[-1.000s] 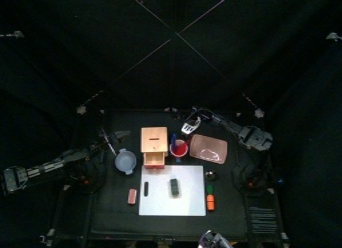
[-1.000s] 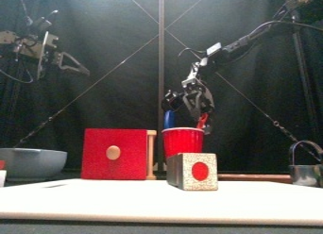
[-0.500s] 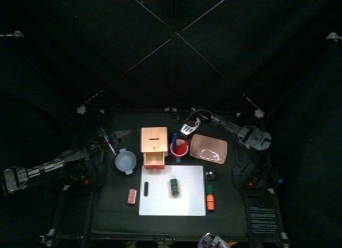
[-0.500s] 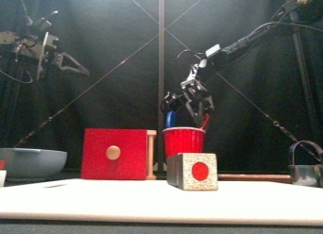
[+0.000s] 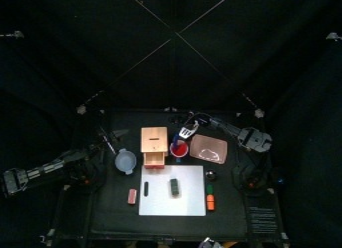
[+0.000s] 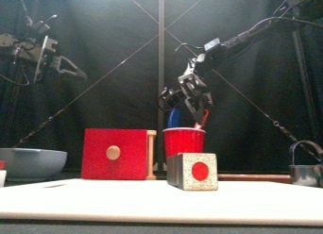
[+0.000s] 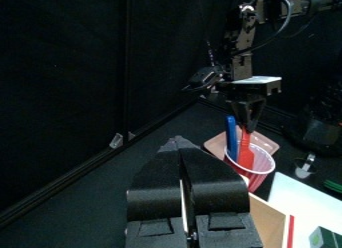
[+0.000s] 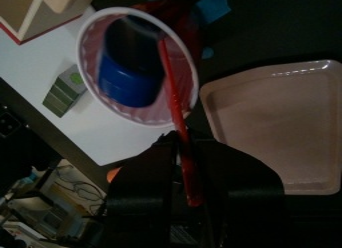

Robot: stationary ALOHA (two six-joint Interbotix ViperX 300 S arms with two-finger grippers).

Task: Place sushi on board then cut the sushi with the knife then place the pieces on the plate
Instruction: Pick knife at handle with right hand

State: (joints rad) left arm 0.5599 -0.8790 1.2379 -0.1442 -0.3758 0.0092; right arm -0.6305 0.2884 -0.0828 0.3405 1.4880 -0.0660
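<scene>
**Desk:** Nearest the front edge of the counter (image 5: pixel 114 217), what do we have?

**Photographer:** The sushi roll (image 6: pixel 192 171), lying on the white board (image 6: pixel 76 195). Its red-dotted end faces the front, so its long axis runs front to back.

**Desk:** And behind it?

**Photographer:** The red cup (image 6: pixel 183 142) with the blue knife (image 6: pixel 173 117) standing in it. Directly above, the right fingers (image 6: pixel 190 94) are clamped on the red knife (image 8: pixel 171 87), held roughly upright. Its tip is still below the rim.

**Desk:** So which way must the knife travel?

**Photographer:** Up out of the cup, then toward the front and down, by my reading. The roll lies in front of the fingers, and the blade would need to cross it side to side.

**Desk:** And further back?

**Photographer:** The pink tray (image 5: pixel 210 147) sits empty, just right of the cup. The left fingers (image 7: pixel 185 162) are pressed together on nothing, raised well off to the left. The right arm is plainly the nearer one.
</scene>
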